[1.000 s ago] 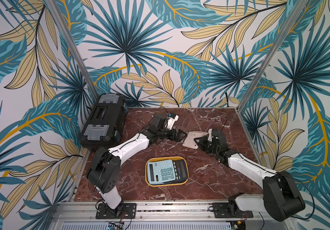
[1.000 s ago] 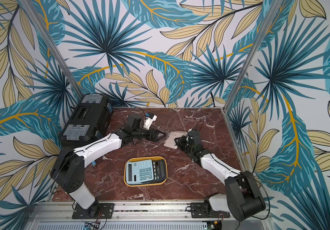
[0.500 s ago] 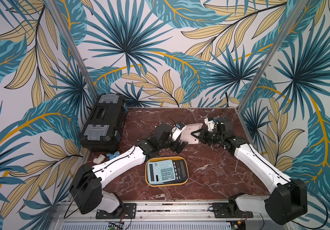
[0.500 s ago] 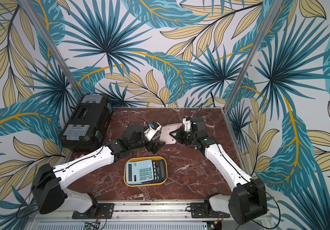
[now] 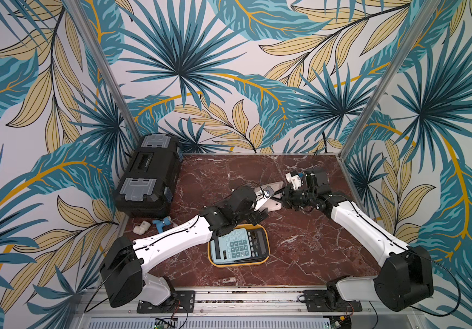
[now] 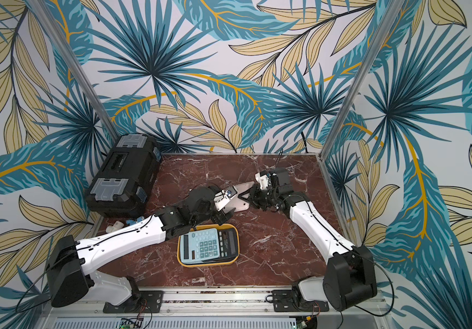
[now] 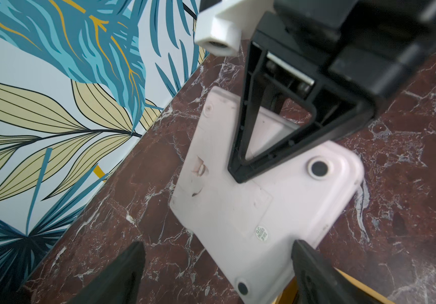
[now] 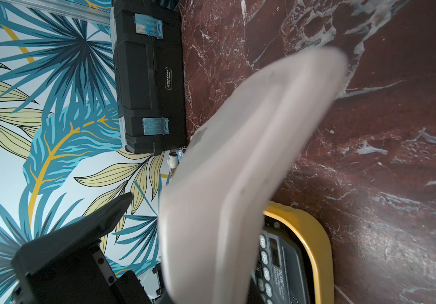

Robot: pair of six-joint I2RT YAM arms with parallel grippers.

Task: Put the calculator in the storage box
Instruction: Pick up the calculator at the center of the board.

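The pale pink calculator (image 5: 274,204) (image 6: 239,200) hangs above the table's back middle, its underside (image 7: 251,210) showing. My right gripper (image 5: 284,196) (image 6: 251,197) is shut on its far end, one black finger (image 7: 264,136) lying across the back. My left gripper (image 7: 218,244) (image 5: 260,212) is open at the calculator's near corner. One finger stands well off the edge, the other right beside it. The yellow storage box (image 5: 239,265) (image 6: 209,263) (image 8: 317,237) lies just in front, with a light blue calculator (image 5: 230,246) (image 6: 199,245) on a black one inside.
A big black toolbox (image 5: 149,176) (image 6: 123,176) stands at the back left. A white pipe fitting (image 5: 143,227) and a blue one (image 5: 163,221) lie in front of it. Walls close the back and both sides.
The right gripper has lifted the pink calculator off the table and swung it up. The left arm has come forward and right, bringing its open jaws to the calculator's near corner.
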